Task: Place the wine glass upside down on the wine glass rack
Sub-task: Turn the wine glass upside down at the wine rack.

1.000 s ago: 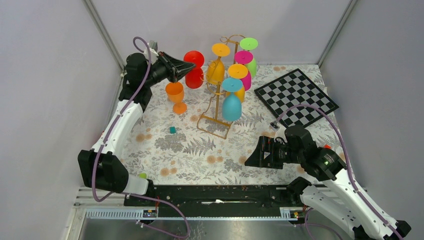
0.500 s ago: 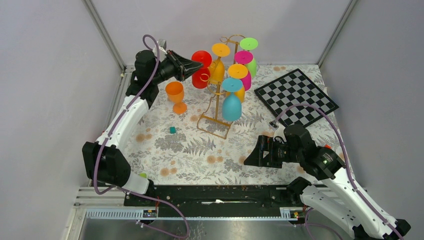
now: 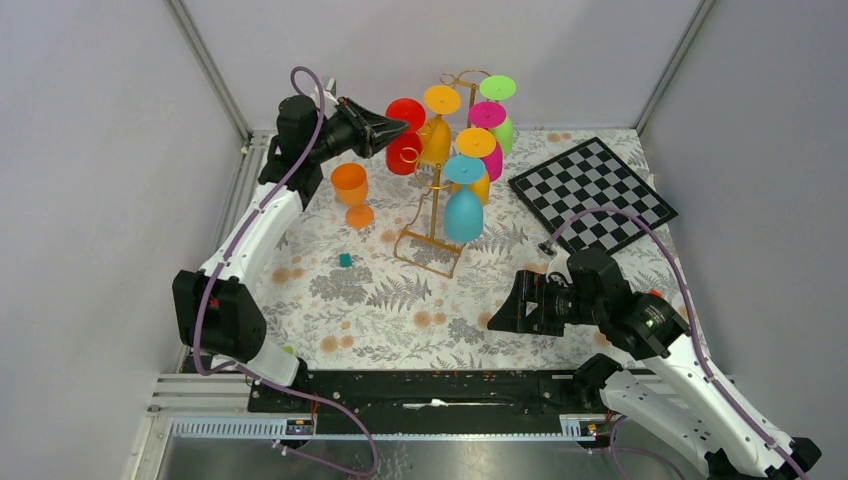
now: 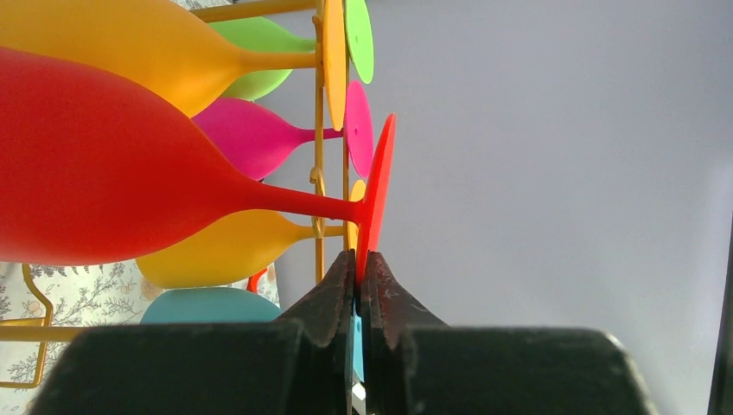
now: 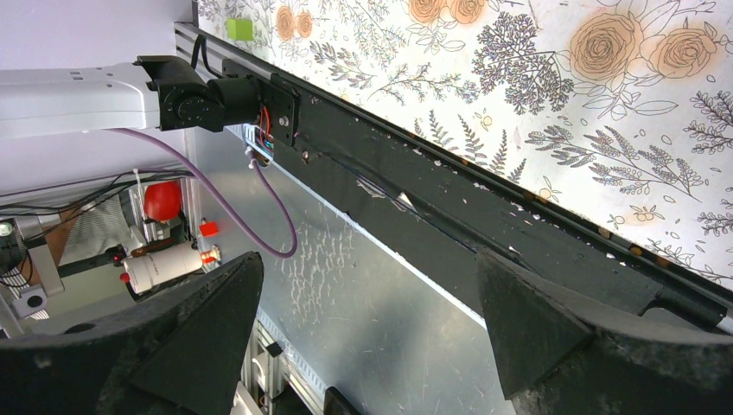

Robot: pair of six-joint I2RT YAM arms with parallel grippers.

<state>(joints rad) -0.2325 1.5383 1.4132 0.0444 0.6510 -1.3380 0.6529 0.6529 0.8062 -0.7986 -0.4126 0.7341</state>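
The red wine glass hangs upside down at the left end of the gold wine glass rack, its round foot uppermost. My left gripper is shut on the rim of that foot. In the left wrist view the red glass lies sideways, its foot pinched between my fingertips right beside the rack's gold wire. Whether the foot rests on the rail I cannot tell. My right gripper hovers open and empty over the near right of the table, also open in its wrist view.
Several coloured glasses hang on the rack, among them a teal one and a yellow one. An orange glass stands upright left of the rack. A checkerboard lies at the right, a small teal cube on the flowered cloth.
My left gripper has carried the red glass to the right, from above the orange glass up against the rack's left end. The right arm has hardly moved.
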